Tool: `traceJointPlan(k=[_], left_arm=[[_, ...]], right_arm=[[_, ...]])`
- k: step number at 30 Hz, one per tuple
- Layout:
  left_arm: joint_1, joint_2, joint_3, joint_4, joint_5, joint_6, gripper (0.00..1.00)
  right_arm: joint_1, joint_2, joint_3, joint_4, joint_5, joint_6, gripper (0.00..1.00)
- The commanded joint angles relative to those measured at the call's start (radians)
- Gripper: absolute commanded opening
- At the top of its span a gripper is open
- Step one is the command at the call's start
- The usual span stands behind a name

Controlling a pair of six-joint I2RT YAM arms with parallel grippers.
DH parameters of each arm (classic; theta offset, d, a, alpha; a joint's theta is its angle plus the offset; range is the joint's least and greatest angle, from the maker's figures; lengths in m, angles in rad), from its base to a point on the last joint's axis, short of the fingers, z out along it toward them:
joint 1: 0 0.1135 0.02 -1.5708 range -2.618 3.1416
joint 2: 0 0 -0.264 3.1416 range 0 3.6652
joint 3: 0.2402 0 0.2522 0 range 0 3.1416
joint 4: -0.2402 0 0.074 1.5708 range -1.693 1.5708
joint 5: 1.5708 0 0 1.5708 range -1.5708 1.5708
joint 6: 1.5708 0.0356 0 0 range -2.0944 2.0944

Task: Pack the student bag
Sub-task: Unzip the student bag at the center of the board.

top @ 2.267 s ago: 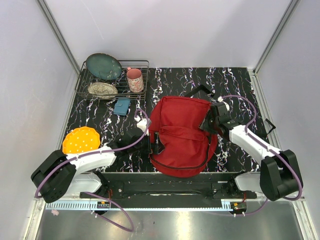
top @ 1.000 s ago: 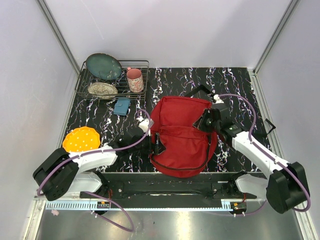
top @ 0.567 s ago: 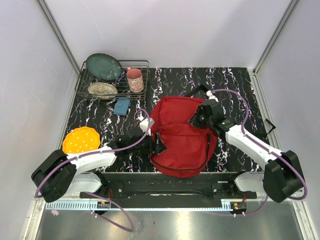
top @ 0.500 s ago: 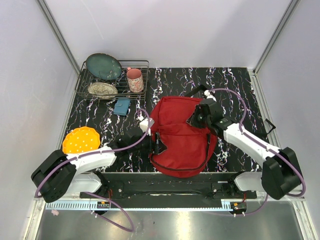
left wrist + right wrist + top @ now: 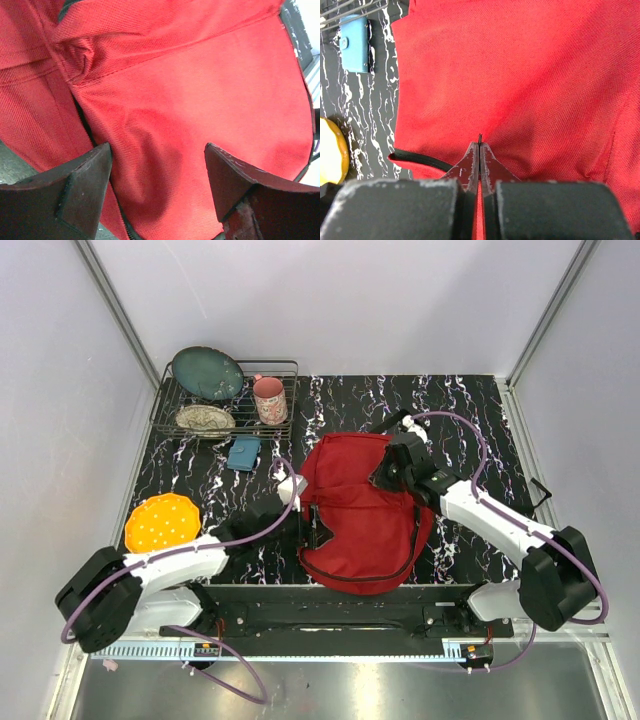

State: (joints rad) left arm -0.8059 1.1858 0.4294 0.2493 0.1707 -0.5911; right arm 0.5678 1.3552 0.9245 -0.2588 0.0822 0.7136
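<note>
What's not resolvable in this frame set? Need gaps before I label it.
Inside of the student bag: no view shows the opening; red fabric covers it, so contents unknown.
Right end effector: shut, right wrist view; the dark sliver at its tips is too small to identify.
Left end effector: open, left wrist view; contact with the fabric unclear, too small in top view.
Blue item: too small to identify, top view.

A fixed camera high above the near edge looks down over the whole bench (image 5: 470, 410). Each wrist camera peers past its own jaws, very close to the red student bag (image 5: 360, 515), which all three views share.
</note>
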Motion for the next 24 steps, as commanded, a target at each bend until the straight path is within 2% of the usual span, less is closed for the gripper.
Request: traceJointPlan(k=[1,4,6,10,11,14,20,22,24], left_arm=[[-0.068,-0.153,0.069,-0.01,-0.077,0.085,0.8],[-0.113,-0.186,0.121,0.014,-0.09,0.148,0.88],[-0.136,-0.158,0.167,0.034,-0.056,0.172,0.89],[-0.209,0.004,0.271,-0.004,-0.057,0.212,0.89],[-0.222,0.027,0.319,-0.037,-0.077,0.226,0.89],[-0.234,0.058,0.322,-0.084,-0.144,0.2,0.89],[-0.233,-0.107,0.226,-0.229,-0.419,0.13,0.97],[-0.222,-0.187,0.206,-0.284,-0.483,0.128,0.99],[-0.204,-0.25,0.19,-0.314,-0.505,0.131,0.99]], right_arm=[[0.014,-0.034,0.054,0.018,0.079,0.001,0.0],[0.014,-0.062,0.014,0.015,0.11,0.0,0.0],[0.014,-0.076,0.001,0.013,0.116,0.004,0.0],[0.014,-0.099,-0.021,-0.002,0.133,0.009,0.0],[0.014,-0.113,-0.021,-0.005,0.137,0.006,0.0],[0.012,-0.14,-0.032,-0.02,0.151,-0.003,0.0],[0.007,-0.188,-0.058,-0.054,0.176,-0.04,0.0],[0.0,-0.195,-0.067,-0.066,0.163,-0.046,0.16],[-0.012,-0.209,-0.07,-0.082,0.177,-0.043,0.41]])
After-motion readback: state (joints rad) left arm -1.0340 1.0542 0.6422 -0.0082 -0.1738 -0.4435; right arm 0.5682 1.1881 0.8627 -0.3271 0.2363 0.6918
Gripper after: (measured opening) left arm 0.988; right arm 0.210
